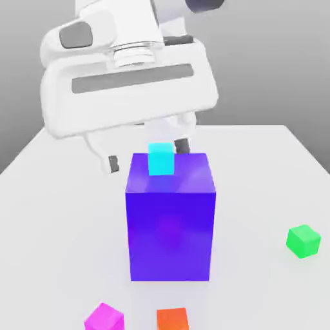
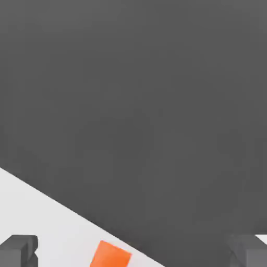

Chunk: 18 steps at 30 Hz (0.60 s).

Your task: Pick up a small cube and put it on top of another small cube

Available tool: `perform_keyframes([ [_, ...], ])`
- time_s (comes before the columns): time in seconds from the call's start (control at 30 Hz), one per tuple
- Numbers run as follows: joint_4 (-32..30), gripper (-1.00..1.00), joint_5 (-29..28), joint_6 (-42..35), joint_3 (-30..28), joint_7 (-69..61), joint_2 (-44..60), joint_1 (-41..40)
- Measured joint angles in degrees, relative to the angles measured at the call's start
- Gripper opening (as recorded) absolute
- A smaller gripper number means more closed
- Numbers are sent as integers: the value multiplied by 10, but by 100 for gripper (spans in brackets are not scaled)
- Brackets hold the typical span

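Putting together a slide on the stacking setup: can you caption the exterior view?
Open gripper above the table, behind a purple block with cyan cube; magenta, orange, green cubes apart.

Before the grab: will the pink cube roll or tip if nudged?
Probably not: the pink cube sits flat on the table, so it should slide. Its flat faces should suit the open gripper. Likely rigid and light, being so small.

From my seat, the orange cube [image 1: 173, 319] and the magenta cube [image 1: 104, 318] are cut by the exterior view's near edge; the big purple-blue block [image 1: 170, 219] has the cyan cube on top.
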Motion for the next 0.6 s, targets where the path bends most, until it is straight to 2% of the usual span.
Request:
perform_keyframes([
  [0.27, -4, 0, 41, 42, -1, -179, 143, -17],
  [0.4, -9, 0, 28, 71, 1, -246, 204, -31],
  [0.53, -16, 0, -8, 104, -6, -297, 257, -41],
  [0.6, -11, 0, -2, 129, 5, -318, 291, -52],
])
